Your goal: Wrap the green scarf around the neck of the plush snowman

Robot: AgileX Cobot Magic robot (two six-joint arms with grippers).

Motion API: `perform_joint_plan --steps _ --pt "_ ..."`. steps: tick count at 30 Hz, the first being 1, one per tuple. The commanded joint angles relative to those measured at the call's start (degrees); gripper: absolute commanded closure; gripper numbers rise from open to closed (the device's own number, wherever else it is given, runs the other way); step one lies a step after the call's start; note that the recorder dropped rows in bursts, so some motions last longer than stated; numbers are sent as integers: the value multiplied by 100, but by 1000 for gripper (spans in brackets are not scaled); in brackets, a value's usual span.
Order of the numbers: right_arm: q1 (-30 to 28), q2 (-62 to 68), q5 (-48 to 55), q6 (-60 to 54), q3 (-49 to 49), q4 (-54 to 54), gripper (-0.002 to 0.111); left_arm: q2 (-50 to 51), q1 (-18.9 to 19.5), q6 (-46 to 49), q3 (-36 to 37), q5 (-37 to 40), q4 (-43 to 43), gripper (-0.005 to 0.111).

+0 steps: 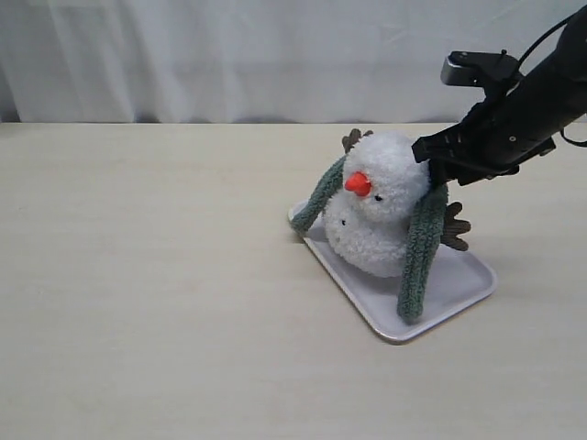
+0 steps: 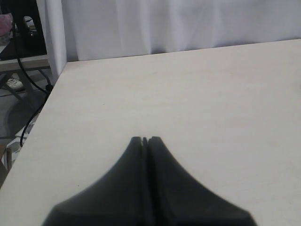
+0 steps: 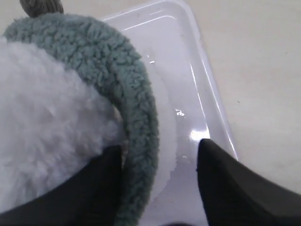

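Sage-green knitted scarf (image 1: 422, 246) is draping around the back of the fluffy white plush snowman (image 1: 390, 197), its ends hanging down either side.
The snowman is sitting on a pale plastic tray (image 1: 463, 280). The right gripper (image 3: 157, 153) is hovering beside its head, fingers spread, with the scarf running between them, lying against one finger (image 3: 106, 188) and apart from the other. The left gripper (image 2: 145, 140) is holding its fingers pressed together over the light wooden table (image 2: 188, 94).
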Motion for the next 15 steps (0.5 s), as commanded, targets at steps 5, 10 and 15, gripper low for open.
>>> perform_joint_plan --steps 5,10,15 --pt "-5 79 -9 -198 34 88 94 -3 -45 17 11 -63 -1 107" --pt "-5 124 -36 -374 34 171 104 -3 -45 17 11 -76 -1 107" --pt "-5 374 -52 -444 34 171 103 -3 -45 17 11 -76 -1 107"
